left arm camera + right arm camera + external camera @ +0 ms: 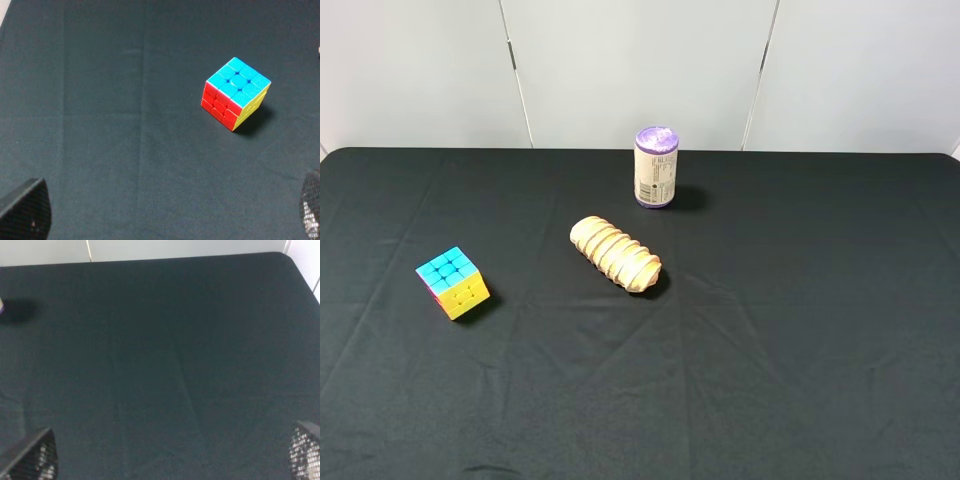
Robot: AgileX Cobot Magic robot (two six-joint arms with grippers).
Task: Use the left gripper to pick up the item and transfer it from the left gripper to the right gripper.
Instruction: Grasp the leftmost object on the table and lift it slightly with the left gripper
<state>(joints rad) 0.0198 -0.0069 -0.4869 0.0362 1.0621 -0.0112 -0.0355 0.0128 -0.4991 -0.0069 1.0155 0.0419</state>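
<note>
Locates the item (452, 283) on the left part of the black tablecloth (800, 330) in the high view. Rests flat on the cloth, turned corner-on to the camera, with the blue face up and the yellow and pink-red faces to the sides. Sits well apart from the ribbed tan roll (615, 254), which lies on its side near the middle of the cloth. Sits farther again from the purple-lidded can (656, 167), which stands upright behind the roll, toward the pale wall panels (640, 70). Touches nothing but the cloth.

Confirms the left gripper (167, 212) from its own wrist view only. Shows two black textured fingertips (25, 210) at opposite edges of the frame, spread wide, with only bare cloth between them. Grips nothing. Places the item (235, 93) ahead of this gripper, nearer one finger's side than the other, clear of both fingers, its shadow cast on the cloth beside it.

Confirms the right gripper (169, 455) likewise from its wrist view. Shows mesh-patterned fingertips (35, 460) at either edge of the frame, jaws wide apart, over bare cloth. Grips nothing. Notes a dark shadow on the cloth at one edge of that view, beside a pale sliver too small to identify.
</note>
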